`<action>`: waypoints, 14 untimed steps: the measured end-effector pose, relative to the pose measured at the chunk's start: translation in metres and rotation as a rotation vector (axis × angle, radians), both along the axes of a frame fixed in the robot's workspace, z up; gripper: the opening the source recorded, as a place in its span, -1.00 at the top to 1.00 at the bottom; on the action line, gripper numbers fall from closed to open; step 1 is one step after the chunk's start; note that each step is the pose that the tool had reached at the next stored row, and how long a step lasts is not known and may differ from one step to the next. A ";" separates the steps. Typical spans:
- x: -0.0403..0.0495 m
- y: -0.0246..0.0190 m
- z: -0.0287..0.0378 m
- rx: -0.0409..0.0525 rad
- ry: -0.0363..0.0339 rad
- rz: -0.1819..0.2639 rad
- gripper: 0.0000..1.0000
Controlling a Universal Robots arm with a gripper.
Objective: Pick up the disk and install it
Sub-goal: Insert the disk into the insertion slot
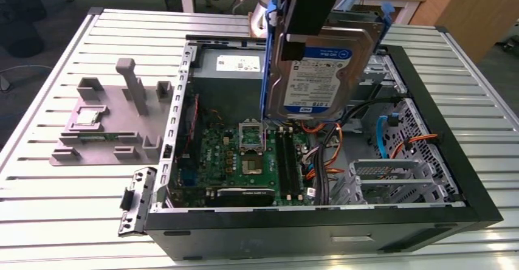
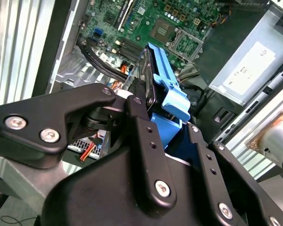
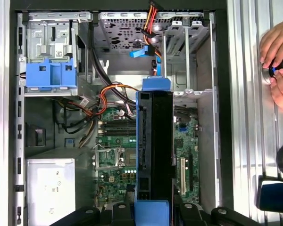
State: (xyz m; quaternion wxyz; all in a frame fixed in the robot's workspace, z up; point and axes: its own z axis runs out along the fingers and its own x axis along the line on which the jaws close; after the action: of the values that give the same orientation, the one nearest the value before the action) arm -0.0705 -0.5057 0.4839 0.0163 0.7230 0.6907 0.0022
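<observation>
A robot gripper (image 1: 312, 5) is holding the disk (image 1: 320, 75) in the air over an open computer case (image 1: 324, 227), which is lying on its side on a slatted counter (image 1: 48, 209). The fingers (image 2: 142, 136) are closed on the disk's upper end, pinching its blue carrier between them. The disk is hanging straight down from the fingers, long axis upright. Its lower end is hovering above the motherboard (image 1: 243, 160) and appears to be touching nothing. The case is also holding a power supply (image 3: 49, 190), a drive bay with a bare blue bracket (image 3: 52, 75) in it, and an open metal drive cage (image 3: 186, 56) lying just beyond the disk's far end. A person's hand (image 3: 278, 61) is resting on the counter beside the case.
</observation>
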 end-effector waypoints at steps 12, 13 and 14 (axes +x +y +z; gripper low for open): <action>0.0036 -0.0061 -0.0004 -0.0032 0.0000 0.000 0.26; 0.0048 -0.0061 -0.0004 -0.0033 0.0000 0.000 0.26; 0.0059 -0.0061 -0.0005 -0.0034 0.0000 0.000 0.26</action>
State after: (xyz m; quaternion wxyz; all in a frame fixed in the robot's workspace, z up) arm -0.0645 -0.5118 0.4834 0.0175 0.7229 0.6907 0.0010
